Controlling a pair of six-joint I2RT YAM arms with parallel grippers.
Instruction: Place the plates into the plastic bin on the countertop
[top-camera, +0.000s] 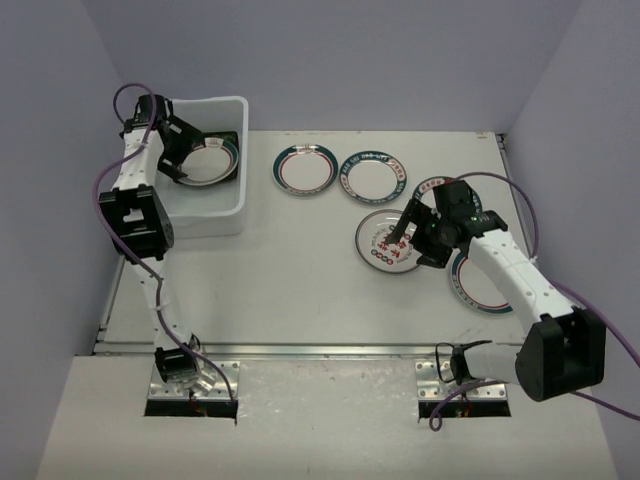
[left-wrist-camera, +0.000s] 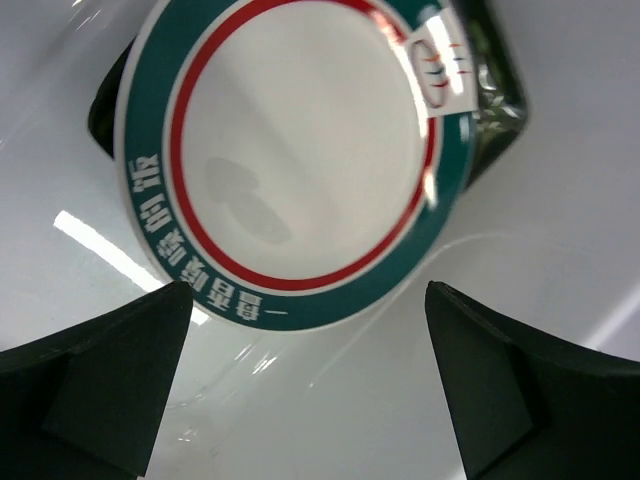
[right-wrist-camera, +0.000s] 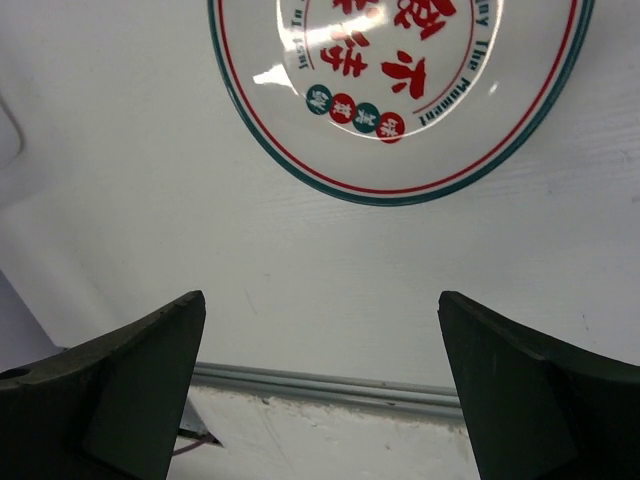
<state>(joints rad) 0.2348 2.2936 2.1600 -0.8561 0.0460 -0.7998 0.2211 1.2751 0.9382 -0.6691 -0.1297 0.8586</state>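
Note:
The white plastic bin (top-camera: 212, 222) stands at the back left of the countertop (top-camera: 300, 270). In it a round teal-and-red-rimmed plate (top-camera: 213, 160) lies on a black plate (left-wrist-camera: 497, 92); the round plate also shows in the left wrist view (left-wrist-camera: 300, 150). My left gripper (top-camera: 190, 152) hangs open and empty inside the bin, just beside that plate (left-wrist-camera: 310, 370). My right gripper (top-camera: 412, 240) is open and empty over a white plate with red markings (top-camera: 385, 242), which also shows in the right wrist view (right-wrist-camera: 400, 80), beyond the open jaws (right-wrist-camera: 320, 370).
Two teal-rimmed plates (top-camera: 306, 168) (top-camera: 373, 176) lie at the back middle. Another plate (top-camera: 430, 187) is partly hidden behind the right arm, and one more (top-camera: 478, 288) lies under its forearm. A metal strip (right-wrist-camera: 330, 385) runs along the near edge.

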